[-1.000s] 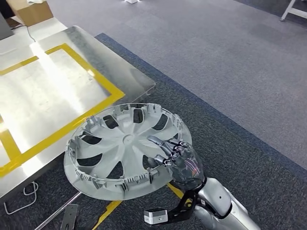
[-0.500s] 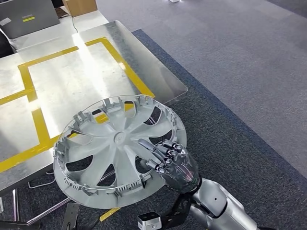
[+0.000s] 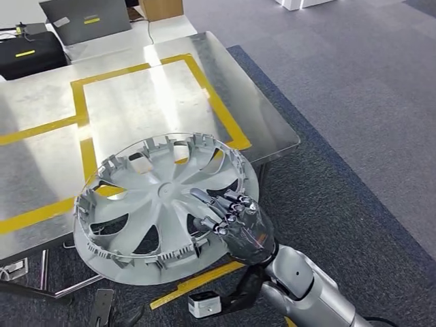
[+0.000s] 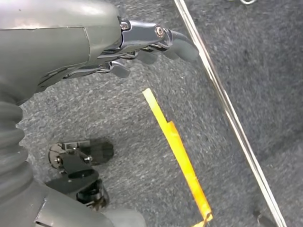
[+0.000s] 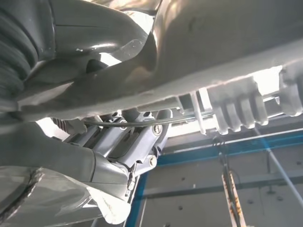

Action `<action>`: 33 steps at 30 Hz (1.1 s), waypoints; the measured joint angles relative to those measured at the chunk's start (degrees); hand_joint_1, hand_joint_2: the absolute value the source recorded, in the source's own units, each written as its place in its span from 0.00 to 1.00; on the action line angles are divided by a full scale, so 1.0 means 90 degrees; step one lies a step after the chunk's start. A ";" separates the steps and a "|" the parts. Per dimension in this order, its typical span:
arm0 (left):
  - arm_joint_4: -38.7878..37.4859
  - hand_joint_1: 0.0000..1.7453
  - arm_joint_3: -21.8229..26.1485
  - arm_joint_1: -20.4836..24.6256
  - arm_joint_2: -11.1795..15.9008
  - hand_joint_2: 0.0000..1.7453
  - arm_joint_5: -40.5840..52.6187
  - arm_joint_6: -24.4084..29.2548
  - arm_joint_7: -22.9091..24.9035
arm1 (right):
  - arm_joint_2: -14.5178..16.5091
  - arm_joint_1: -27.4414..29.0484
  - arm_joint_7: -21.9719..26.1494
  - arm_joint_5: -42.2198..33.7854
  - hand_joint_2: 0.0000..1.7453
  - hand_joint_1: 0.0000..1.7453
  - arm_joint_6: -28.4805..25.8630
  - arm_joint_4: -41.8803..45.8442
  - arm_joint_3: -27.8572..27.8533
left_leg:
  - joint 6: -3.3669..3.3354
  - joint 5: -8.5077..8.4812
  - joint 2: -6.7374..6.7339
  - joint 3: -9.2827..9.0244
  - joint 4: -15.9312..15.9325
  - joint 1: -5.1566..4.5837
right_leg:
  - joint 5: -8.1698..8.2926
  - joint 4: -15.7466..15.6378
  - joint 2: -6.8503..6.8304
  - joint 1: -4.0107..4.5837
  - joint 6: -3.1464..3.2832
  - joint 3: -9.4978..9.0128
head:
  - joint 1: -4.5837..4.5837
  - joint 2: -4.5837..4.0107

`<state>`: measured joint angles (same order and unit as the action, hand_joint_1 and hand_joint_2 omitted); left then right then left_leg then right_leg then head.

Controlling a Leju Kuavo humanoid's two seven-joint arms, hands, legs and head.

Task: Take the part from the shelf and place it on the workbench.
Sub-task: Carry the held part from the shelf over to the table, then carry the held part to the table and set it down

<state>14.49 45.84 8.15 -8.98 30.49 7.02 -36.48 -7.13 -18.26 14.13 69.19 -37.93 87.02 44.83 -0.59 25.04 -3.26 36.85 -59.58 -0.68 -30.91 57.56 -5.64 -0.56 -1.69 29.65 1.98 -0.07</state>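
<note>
The part is a large grey wheel cover (image 3: pixel 154 197), held roughly level with its ribbed inner side up. My right hand (image 3: pixel 242 228) grips its near right rim, fingers lying over the top towards the hub. The cover's far edge overlaps the near edge of the metal workbench (image 3: pixel 144 102), which is marked with yellow tape. In the right wrist view the cover's underside (image 5: pixel 214 56) spans the picture above my fingers (image 5: pixel 143 137). My left hand (image 4: pixel 143 42) hangs over the carpet with its fingers loosely apart and nothing in them.
A laptop (image 3: pixel 84 20), a black case (image 3: pixel 30 51) and a cardboard box (image 3: pixel 162 8) sit at the workbench's far side. Yellow tape (image 3: pixel 195 283) runs across the dark carpet below the cover. A thin metal bar (image 4: pixel 228 113) crosses the floor beside more tape (image 4: pixel 175 142).
The whole picture has shifted: the camera has turned, and the workbench now lies more squarely ahead, partly under the cover's far rim. My right hand still holds the cover the same way.
</note>
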 joint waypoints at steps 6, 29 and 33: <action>0.0000 0.00 -0.0045 0.0028 -0.0004 1.00 0.0007 -0.0033 0.0009 | 0.0059 -0.0180 -0.0080 -0.0390 1.00 1.00 0.0080 -0.0344 -0.0142 | -0.0203 0.0094 0.0397 -0.0169 0.0091 0.0074 | -0.0481 0.1137 0.0524 -0.0052 -0.0152 0.0590 | -0.0061 -0.0001; 0.0002 0.00 -0.0126 -0.0027 0.0004 1.00 0.0004 -0.0114 0.0032 | 0.0168 -0.0339 -0.0081 -0.0834 1.00 1.00 0.0206 -0.1273 -0.0712 | 0.0123 -0.0168 0.0130 0.0251 -0.0176 0.0112 | -0.0108 -0.0083 0.0262 -0.0016 0.0071 -0.0214 | -0.0028 -0.0001; 0.0002 0.00 -0.0150 -0.0033 0.0008 1.00 0.0016 -0.0128 0.0038 | 0.0227 -0.0399 -0.0080 -0.0851 1.00 1.00 0.0233 -0.1358 -0.0785 | -0.0082 -0.0124 0.0203 0.0127 0.0026 0.0066 | -0.0197 -0.0016 0.0159 0.0014 -0.0080 -0.0336 | -0.0039 -0.0002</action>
<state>14.51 44.49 7.86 -8.91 30.63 5.86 -36.14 -5.08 -21.86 13.41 61.53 -35.83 74.80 37.76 -1.33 23.93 -1.43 37.99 -59.35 -0.09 -32.69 57.41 -4.21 -0.44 -2.41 26.63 1.63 -0.09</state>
